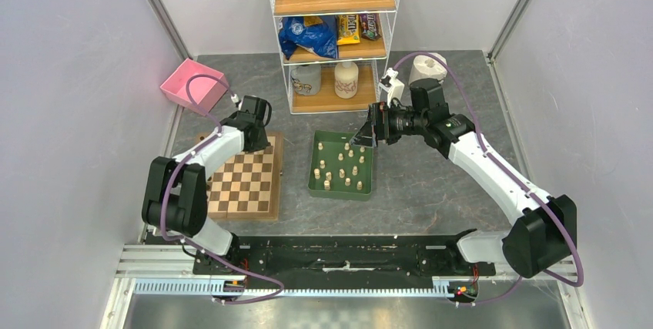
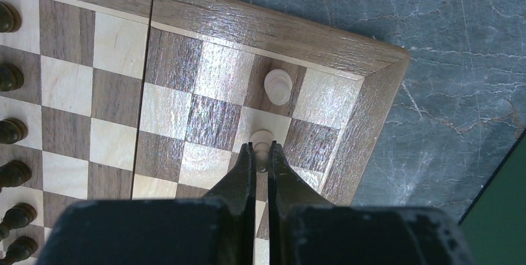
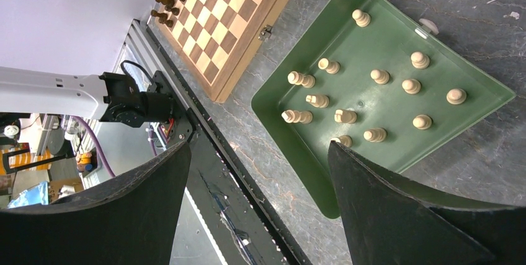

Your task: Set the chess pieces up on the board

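Observation:
My left gripper (image 2: 262,148) is shut on a pale cream chess piece (image 2: 262,137) over a light square near a corner of the board (image 2: 260,26). Another pale piece (image 2: 278,85) stands free on the dark square just beyond it. Dark brown pieces (image 2: 10,79) line the board's opposite side. In the top view the left wrist (image 1: 250,122) hides the fingers above the board's (image 1: 245,184) far end. My right gripper (image 3: 259,147) hangs open and empty over the green tray (image 3: 298,153), where several pale pieces (image 3: 371,76) stand or lie.
A pink bin (image 1: 189,85) sits beyond the board at the back left. A wire shelf (image 1: 335,28) with jars and snack bags stands behind the tray (image 1: 317,182). A white roll (image 1: 426,67) is behind the right arm. The black mounting rail (image 1: 339,261) runs along the near edge.

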You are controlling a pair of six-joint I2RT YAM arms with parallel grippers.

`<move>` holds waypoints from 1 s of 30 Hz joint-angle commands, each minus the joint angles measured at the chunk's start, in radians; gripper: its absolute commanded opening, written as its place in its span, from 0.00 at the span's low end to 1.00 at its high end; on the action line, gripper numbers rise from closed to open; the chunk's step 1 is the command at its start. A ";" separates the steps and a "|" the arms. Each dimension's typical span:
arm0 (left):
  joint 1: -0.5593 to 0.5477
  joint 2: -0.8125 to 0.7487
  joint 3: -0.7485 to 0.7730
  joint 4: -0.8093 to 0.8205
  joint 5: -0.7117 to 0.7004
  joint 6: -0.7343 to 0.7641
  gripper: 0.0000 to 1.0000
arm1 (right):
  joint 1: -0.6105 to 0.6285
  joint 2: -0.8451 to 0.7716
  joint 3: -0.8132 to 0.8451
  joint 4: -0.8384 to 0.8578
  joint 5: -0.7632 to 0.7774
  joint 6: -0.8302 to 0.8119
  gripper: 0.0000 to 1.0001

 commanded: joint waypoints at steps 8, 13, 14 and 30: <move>0.007 0.020 0.027 0.015 -0.011 0.030 0.13 | 0.002 -0.004 0.053 0.000 0.012 -0.004 0.89; 0.007 0.022 0.027 0.014 -0.019 0.029 0.22 | 0.002 -0.004 0.053 0.001 0.009 -0.003 0.89; 0.007 0.023 0.029 0.013 -0.019 0.028 0.25 | 0.002 -0.005 0.053 0.001 0.010 -0.003 0.89; 0.003 -0.191 0.018 -0.025 -0.010 0.008 0.67 | 0.002 0.001 0.060 -0.002 0.009 -0.006 0.89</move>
